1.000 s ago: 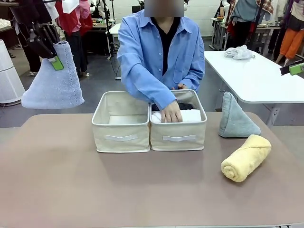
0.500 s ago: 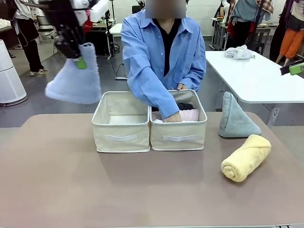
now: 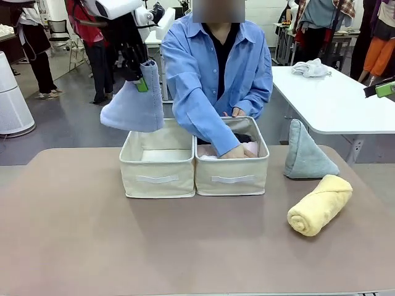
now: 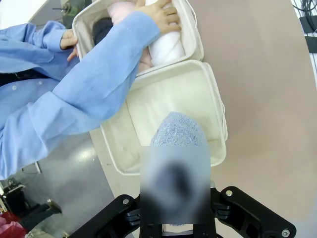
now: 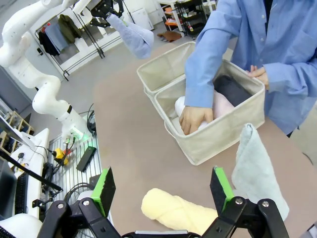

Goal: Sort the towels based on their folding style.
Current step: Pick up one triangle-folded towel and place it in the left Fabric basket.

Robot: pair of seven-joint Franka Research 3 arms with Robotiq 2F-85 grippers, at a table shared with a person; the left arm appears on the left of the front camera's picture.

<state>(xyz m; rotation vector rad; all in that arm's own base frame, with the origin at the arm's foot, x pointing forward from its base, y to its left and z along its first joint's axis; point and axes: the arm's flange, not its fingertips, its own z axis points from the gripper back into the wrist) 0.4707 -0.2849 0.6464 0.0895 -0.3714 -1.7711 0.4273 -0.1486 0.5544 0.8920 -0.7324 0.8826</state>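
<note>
**Blue cone going to the empty box**

The table [image 3: 74, 234] is carrying two beige boxes side by side. The person across it is reaching a hand [image 3: 233, 152] into the right box [image 3: 231, 179], where the white roll [image 4: 166, 47], pink roll [image 5: 223, 105] and dark grey roll [image 5: 232, 89] are lying, so that box appears to be taking the rolled towels. The left box [image 3: 157, 179] is sitting empty, and it looks meant for the cones.

The step in hand is, by my reading, the delivery of the light blue cone towel [image 3: 133, 105]. It is hanging in the air over the far left rim of the left box, and in the left wrist view it is hanging over that box's open floor. The next move is calling for a descent into the box and a release, clear of the person's sleeve next door.

The teal cone towel [image 3: 307, 154] and the yellow roll [image 3: 319, 205] are waiting on the table to the right of the boxes, near each other.

The left claw [image 3: 141, 77] is pinching the blue cone by its tip, jaws pressed onto the cloth. The right claw [image 5: 163, 191] is hovering off to the right of the yellow roll, spread wide, gripping and touching nothing.
</note>
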